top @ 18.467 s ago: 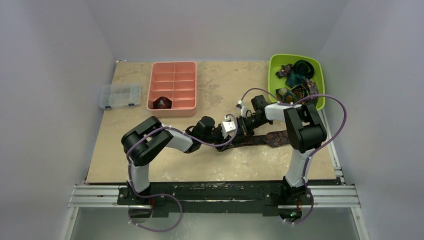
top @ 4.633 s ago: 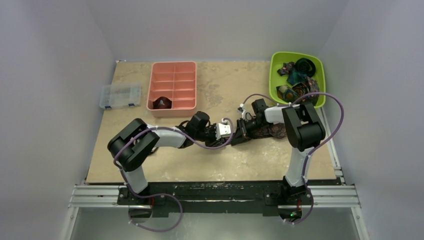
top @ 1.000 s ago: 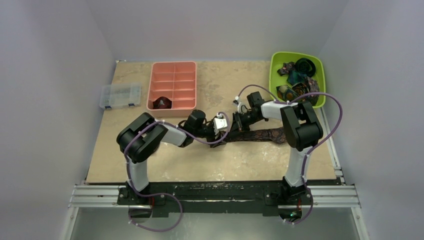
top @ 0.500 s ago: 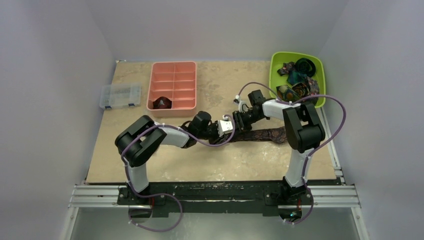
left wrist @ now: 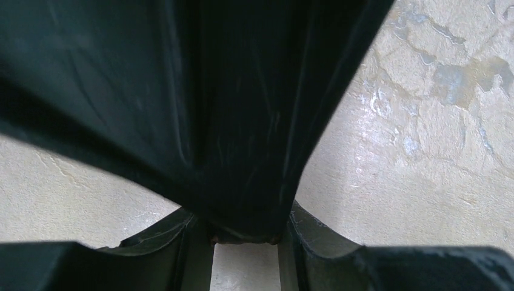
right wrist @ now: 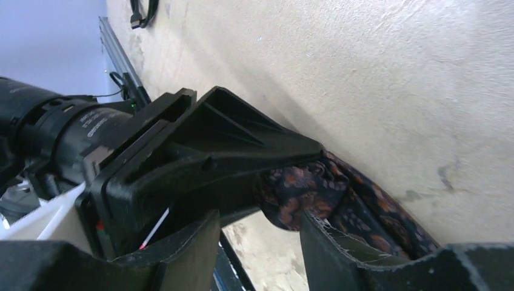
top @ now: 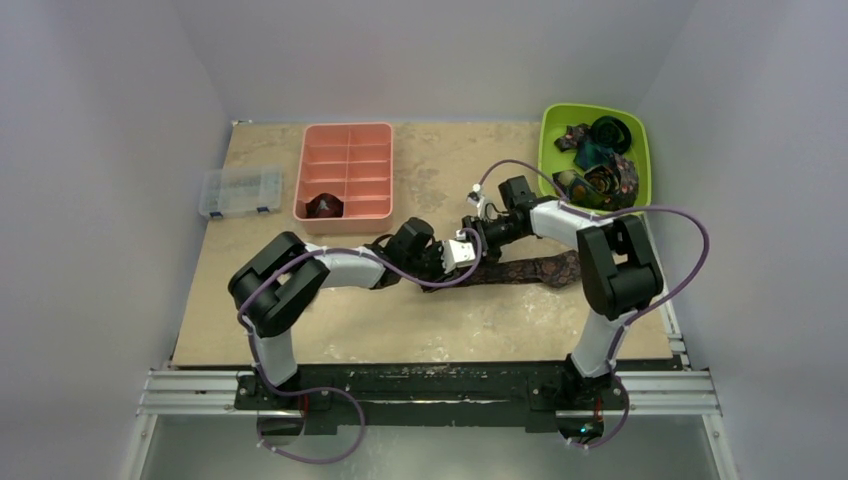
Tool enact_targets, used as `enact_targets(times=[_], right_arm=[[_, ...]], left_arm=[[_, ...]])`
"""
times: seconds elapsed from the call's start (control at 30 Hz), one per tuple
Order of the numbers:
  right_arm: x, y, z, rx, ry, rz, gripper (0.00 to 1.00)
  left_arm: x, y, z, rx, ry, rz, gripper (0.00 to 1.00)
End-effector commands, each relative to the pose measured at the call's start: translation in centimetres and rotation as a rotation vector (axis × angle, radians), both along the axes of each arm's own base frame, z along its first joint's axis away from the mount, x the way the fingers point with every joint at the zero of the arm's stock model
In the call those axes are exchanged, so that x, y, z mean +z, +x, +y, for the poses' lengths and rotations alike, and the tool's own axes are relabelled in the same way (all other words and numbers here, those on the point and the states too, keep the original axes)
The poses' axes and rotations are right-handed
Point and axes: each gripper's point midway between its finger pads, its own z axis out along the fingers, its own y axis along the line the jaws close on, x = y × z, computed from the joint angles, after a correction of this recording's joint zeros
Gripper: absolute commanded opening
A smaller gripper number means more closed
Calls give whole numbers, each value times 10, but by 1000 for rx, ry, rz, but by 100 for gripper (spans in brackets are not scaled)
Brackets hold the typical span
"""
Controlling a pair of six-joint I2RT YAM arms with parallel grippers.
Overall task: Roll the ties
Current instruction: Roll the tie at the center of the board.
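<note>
A dark brown-maroon patterned tie point(top: 535, 270) lies in a strip across the middle of the table. Its left end is partly rolled into a small coil point(right wrist: 298, 195). My left gripper point(top: 470, 254) is shut on that end; in the left wrist view dark fabric point(left wrist: 242, 151) fills the gap between its fingers point(left wrist: 189, 251). My right gripper point(top: 478, 231) hangs just behind it, open, with the coil beyond its right fingertip point(right wrist: 324, 242) and bare table showing between the jaws. The left gripper's black finger point(right wrist: 206, 142) crosses the right wrist view.
A green bin point(top: 548, 150) at the back right holds several rolled ties. A pink compartment tray point(top: 345, 215) at the back left has one dark coil point(top: 325, 206) in a front cell. A clear plastic box point(top: 238, 191) sits near the left edge.
My right gripper has opened and is now closing again near the tie. The left gripper has closed on the tie's rolled end.
</note>
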Motion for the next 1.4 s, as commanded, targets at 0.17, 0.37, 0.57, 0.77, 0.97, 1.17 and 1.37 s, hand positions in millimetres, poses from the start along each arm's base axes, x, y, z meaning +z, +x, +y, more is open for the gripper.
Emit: enact_targets(times=[0.17,0.37,0.57,0.77,0.97,1.17,1.37], right_arm=[[-27,3,7,-12,-11,48,38],[-38,3,-2,6,-47,27,0],[-73,4,-34,-24,-180,65,0],[-84,6,-50,-21,-268,45,0],[-93,3,-64,0,-352,30,0],[-100,5,-66,13,-407,12,0],[-106,2,-61,26,-407,13,0]], left_arm=[[-36,-20,27,2,170,101,24],[-36,-20,27,14,167,120,31],[-20,-18,14,-8,36,112,54],[6,-3,-5,-18,-95,15,62],[20,0,-19,-37,-211,-28,71],[17,5,-35,-26,-284,-11,75],[9,4,-55,-36,-296,21,57]])
